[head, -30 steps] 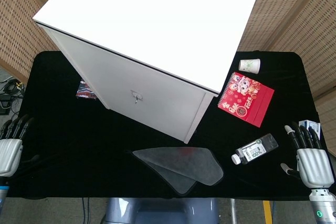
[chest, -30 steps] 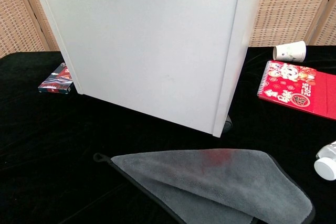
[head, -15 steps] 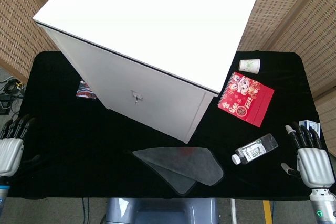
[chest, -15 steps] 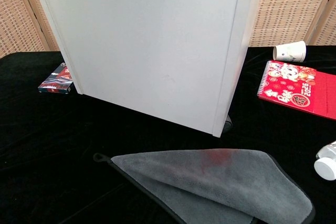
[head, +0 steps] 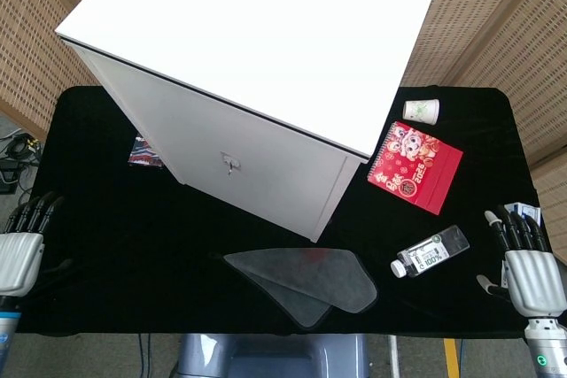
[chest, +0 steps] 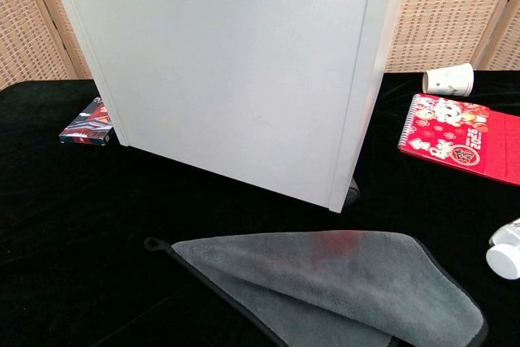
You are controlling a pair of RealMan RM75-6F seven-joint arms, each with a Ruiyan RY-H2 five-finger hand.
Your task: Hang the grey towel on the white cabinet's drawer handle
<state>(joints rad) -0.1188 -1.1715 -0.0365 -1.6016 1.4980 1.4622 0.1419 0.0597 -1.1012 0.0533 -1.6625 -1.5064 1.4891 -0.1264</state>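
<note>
The grey towel (head: 306,276) lies folded flat on the black table in front of the white cabinet (head: 266,50); the chest view shows the towel (chest: 341,282) close up, with a dark edge and a small loop at its left end. A small metal drawer handle (head: 229,164) sticks out of the cabinet front. My left hand (head: 21,250) hovers at the table's near left edge, fingers apart, holding nothing. At the near right edge my right hand (head: 523,267) is likewise empty with fingers spread. Both hands are far from the towel and absent from the chest view.
A red spiral notebook (head: 415,167) and a paper cup (head: 422,110) lie right of the cabinet. A small bottle (head: 431,252) lies between the towel and my right hand. A flat colourful packet (head: 144,152) sits at the cabinet's left. Wicker screens stand behind.
Both hands have shifted slightly to the right. The towel and everything else stay still.
</note>
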